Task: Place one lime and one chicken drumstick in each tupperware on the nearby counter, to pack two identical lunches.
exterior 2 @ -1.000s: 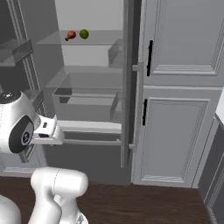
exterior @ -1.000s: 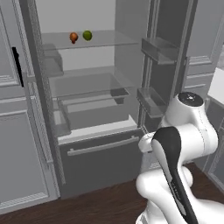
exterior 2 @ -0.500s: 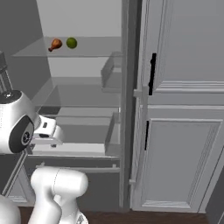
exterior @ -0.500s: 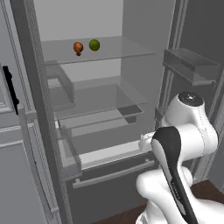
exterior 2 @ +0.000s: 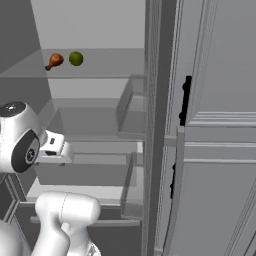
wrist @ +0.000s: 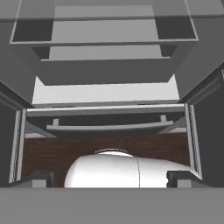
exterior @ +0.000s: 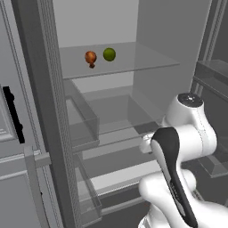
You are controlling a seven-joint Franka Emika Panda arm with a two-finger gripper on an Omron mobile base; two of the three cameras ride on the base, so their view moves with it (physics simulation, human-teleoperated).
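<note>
- The clear glass shelf point(exterior: 133, 62) in the open fridge looks smooth and see-through.
- The round green lime point(exterior: 109, 54) has a matt, even skin.
- The brown chicken drumstick point(exterior: 91, 58) looks dull and slightly mottled.
- The dark brown wooden floor point(wrist: 48, 153) shows faint grain.
- The grey panelled cabinet door point(exterior 2: 220, 150) is smooth and matt.

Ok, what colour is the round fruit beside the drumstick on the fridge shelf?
Green: the lime, clearest in the left base view.

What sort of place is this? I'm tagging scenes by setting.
Probably a kitchen, seen into an open fridge: a glass shelf holding a chicken drumstick and a lime, door bins, and grey panelled cabinets alongside.
</note>
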